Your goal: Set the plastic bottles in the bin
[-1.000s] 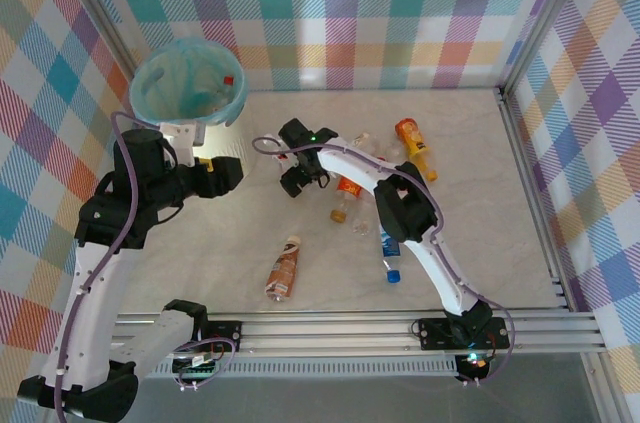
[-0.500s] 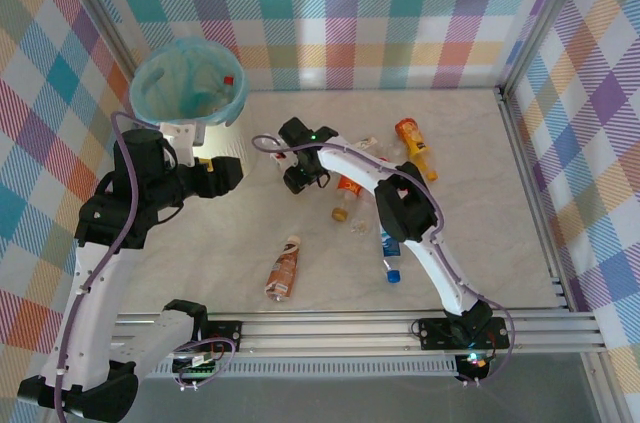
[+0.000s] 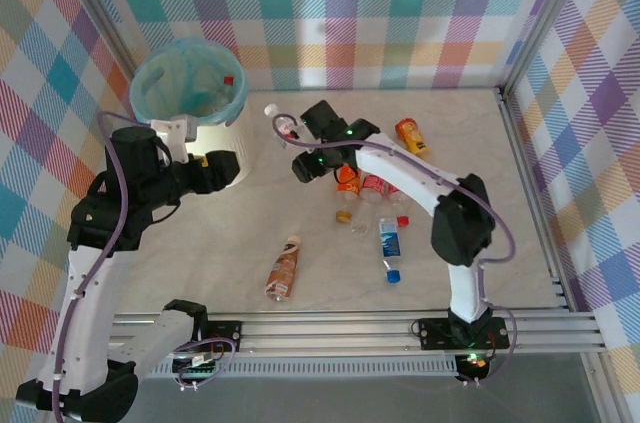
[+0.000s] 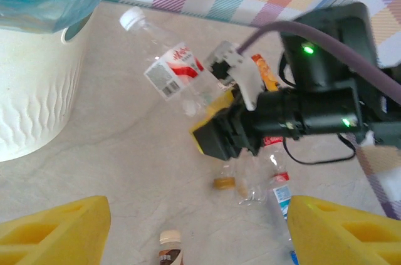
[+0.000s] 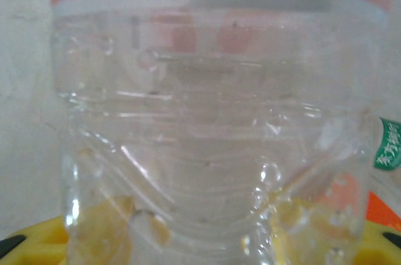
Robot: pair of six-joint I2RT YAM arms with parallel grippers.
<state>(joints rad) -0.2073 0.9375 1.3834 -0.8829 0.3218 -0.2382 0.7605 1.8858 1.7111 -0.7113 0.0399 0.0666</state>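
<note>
Closed within the last second on a clear bottle (image 3: pixel 287 127) with a red-and-white label, using the right gripper (image 3: pixel 303 155), where before stood wide jaws low over the heap at table centre. Now pinching its base, lifted off the surface and swung toward 11 o'clock, white cap leading toward the bin (image 3: pixel 137 93) at 10 o'clock. From the right wrist, looks straight onto the crumpled clear wall and red label, with yellow fingers (image 5: pixel 34 240) pressing at the lower corners. Probably means one more bottle on its way, though not yet over the rim. Leaves the left gripper (image 3: pixel 226 170) spread and empty just beside the bin at 9 o'clock, hardly shifted. Already in the bin: at least one red-capped bottle (image 3: pixel 228 80). Remaining on the table: a brown bottle (image 3: pixel 285 271) at 6 o'clock, a blue-labelled bottle (image 3: pixel 390 241) at 5, an orange bottle (image 3: pixel 413 138) at 2, and an orange-labelled cluster (image 3: pixel 347 181) at centre. Underneath, a pale marbled tabletop (image 3: pixel 200 243), with an aluminium rail (image 3: pixel 330 321) along the near edge. Around, metal-framed walls of pastel plaid (image 3: pixel 400 13).
</note>
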